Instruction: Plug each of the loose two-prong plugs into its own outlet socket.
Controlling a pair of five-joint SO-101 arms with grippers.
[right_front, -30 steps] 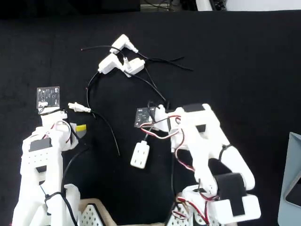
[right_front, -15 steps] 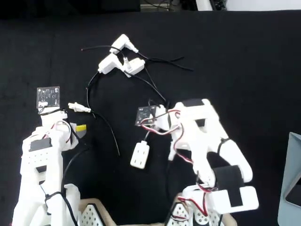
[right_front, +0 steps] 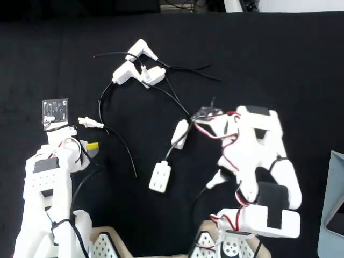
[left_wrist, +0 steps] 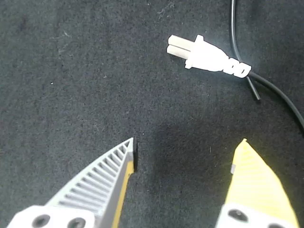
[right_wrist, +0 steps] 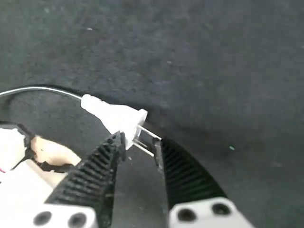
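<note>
A white two-prong plug on a black cord lies on the black cloth just ahead of my left gripper, which is open with nothing between its grey and yellow fingers. From above, that plug sits beside the left arm. My right gripper has its black fingers shut on the prong end of a second white plug. In the high view this plug is right of the table's middle and nearer the front. Its cord runs down toward the near edge, and left of the plug is a white outlet socket lying flat.
Three white plug and socket pieces with tangled black cords lie at the back of the cloth. A grey-blue object stands at the right edge. The left arm's base fills the near left corner.
The right arm has swung to the right and turned its wrist, bringing the second plug out into view to the right of the socket. The left arm has not moved.
</note>
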